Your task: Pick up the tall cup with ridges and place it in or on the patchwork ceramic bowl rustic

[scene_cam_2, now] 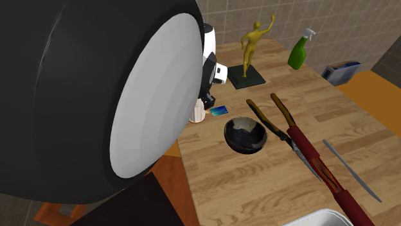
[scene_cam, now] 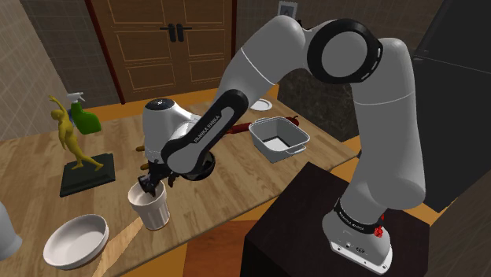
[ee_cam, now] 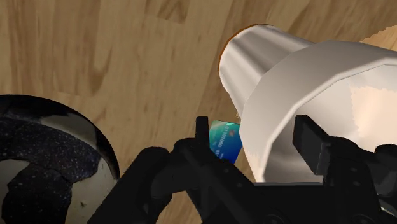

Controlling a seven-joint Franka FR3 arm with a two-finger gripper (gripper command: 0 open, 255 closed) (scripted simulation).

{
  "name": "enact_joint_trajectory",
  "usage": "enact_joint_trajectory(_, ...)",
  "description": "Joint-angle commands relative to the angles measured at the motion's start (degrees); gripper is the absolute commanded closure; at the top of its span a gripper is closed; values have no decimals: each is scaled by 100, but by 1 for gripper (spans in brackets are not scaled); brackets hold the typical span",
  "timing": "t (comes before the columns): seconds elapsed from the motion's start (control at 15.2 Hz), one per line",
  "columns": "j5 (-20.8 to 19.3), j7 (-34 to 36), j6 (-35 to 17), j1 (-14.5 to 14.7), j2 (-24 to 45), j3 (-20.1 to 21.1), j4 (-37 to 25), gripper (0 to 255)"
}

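The pincer [scene_cam: 149, 184] grips nothing yet. Its fingers [ee_cam: 310, 141] stand apart, one inside the tall white cup [scene_cam: 152, 211], one outside. The cup stands right under it. The dark patchy bowl [scene_cam_2: 245, 147] sits close beside the outside finger.

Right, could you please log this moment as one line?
phase: pre-grasp | tall white ridged cup: not gripped | black gripper: open, astride its wall | dark patchwork bowl: empty, nearby
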State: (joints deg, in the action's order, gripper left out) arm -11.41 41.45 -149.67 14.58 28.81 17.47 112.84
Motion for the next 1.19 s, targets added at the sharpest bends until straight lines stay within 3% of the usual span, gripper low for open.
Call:
enact_joint_trajectory(0.0, 0, 0, 0, 0, 0, 0, 0, 255)
enact_joint_trajectory(0.53, 0, 0, 0, 0, 0, 0, 0, 255)
enact_joint_trajectory(1.12, 234, -145, 517, -134, -491, 176, -38, 255)
